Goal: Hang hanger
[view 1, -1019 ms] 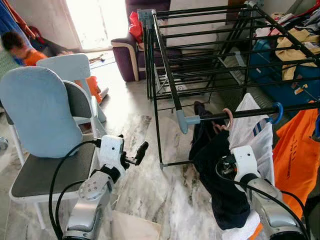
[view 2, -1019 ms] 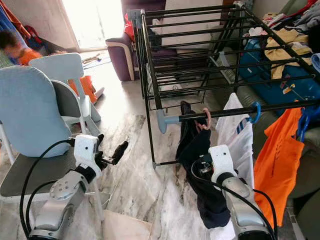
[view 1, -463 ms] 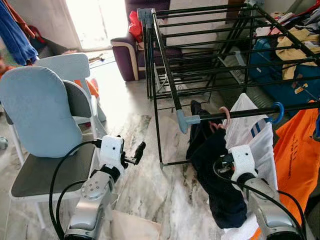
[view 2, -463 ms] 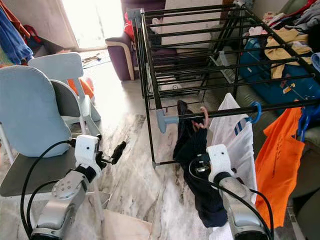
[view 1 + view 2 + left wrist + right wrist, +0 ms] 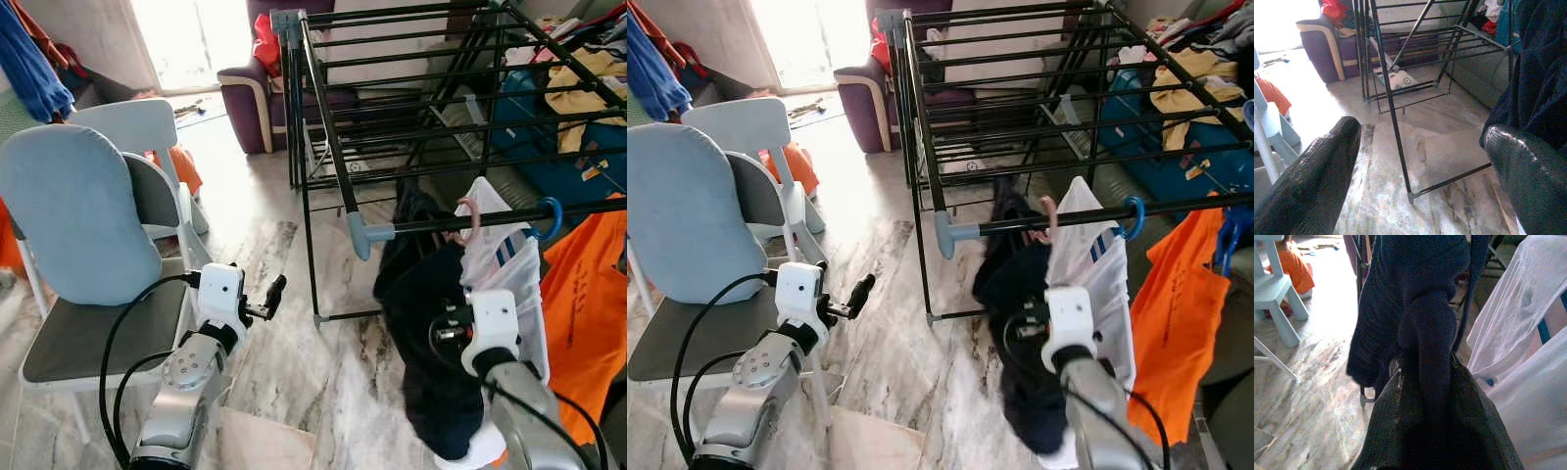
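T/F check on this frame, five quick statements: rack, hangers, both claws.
1. The pink hanger hook sits over the drying rack's front rail. True.
2. The right claw is closed on the dark garment. True.
3. The left claw holds a hanger. False: it is open, holding nothing, out over the marble floor.
4. The white shirt hangs on a blue hanger. True.
5. The orange garment is draped over the grey chair. False: it hangs at the rack's right end, far from the chair.
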Available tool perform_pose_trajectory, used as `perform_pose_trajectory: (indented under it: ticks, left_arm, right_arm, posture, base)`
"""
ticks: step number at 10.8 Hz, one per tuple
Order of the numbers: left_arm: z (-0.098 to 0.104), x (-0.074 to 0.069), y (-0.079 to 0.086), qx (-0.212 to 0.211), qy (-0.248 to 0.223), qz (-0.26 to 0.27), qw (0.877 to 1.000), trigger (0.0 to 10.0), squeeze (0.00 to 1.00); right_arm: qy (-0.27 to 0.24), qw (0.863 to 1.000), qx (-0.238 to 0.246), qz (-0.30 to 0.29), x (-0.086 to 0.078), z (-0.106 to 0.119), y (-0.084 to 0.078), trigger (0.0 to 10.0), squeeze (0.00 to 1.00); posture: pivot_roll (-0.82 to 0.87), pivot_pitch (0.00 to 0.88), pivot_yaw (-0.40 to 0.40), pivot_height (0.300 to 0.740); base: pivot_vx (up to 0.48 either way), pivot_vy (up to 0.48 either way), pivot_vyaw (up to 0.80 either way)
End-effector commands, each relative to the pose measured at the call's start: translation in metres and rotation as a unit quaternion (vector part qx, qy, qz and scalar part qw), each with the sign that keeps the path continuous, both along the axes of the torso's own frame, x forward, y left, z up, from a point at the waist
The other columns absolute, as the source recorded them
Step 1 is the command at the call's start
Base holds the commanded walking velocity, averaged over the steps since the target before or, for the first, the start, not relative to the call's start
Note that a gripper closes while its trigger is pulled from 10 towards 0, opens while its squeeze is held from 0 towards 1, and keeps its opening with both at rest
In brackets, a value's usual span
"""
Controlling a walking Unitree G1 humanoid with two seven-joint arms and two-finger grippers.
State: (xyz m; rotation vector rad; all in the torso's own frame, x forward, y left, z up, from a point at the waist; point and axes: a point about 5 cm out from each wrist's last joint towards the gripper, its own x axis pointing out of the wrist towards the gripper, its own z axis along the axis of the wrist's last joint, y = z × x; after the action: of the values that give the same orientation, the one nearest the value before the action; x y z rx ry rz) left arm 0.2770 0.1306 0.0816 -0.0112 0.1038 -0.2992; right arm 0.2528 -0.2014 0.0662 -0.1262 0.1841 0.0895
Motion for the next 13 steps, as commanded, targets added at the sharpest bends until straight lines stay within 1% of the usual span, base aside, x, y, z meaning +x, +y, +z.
perform_pose_trajectory:
  ticks: [1,2,4,6,9,13]
  left_arm:
    - [0.000,0.000,0.002,0.007,-0.002,-0.001,1.000,10.0,0.00]
    - [0.000,0.000,0.003,0.008,-0.003,0.000,1.000,10.0,0.00]
    - [-0.001,-0.001,0.002,0.011,-0.003,-0.002,1.000,10.0,0.00]
    - [-0.002,0.000,0.000,0.012,-0.002,-0.007,1.000,10.0,0.00]
    - [-0.001,0.002,-0.001,0.012,-0.003,-0.011,1.000,10.0,0.00]
    - [-0.001,0.002,-0.001,0.012,-0.004,-0.009,1.000,10.0,0.00]
  right_arm:
    - [-0.039,0.999,0.003,0.012,0.002,0.014,0.005,0.0,0.00]
    - [-0.022,1.000,0.007,0.020,-0.007,0.008,0.005,10.0,0.00]
    - [-0.001,1.000,0.007,0.024,-0.020,-0.002,0.004,10.0,0.00]
    - [0.002,1.000,0.007,0.024,-0.024,-0.003,0.004,10.0,0.00]
    - [-0.005,1.000,0.009,0.030,-0.025,0.002,0.007,10.0,0.00]
    - [-0.015,0.999,0.004,0.031,-0.018,0.006,0.009,10.0,0.00]
  posture:
    - [-0.16,0.000,0.057,0.740]
    - [-0.16,0.000,0.057,0.740]
    - [-0.16,0.000,0.056,0.740]
    - [-0.16,0.000,0.056,0.740]
    - [-0.16,0.000,0.054,0.740]
    - [-0.16,0.000,0.050,0.740]
  base:
    - [0.000,0.000,0.00]
    - [0.000,0.000,0.00]
    - [0.000,0.000,0.00]
    - [0.000,0.000,0.00]
    - [0.000,0.000,0.00]
    - [0.000,0.000,0.00]
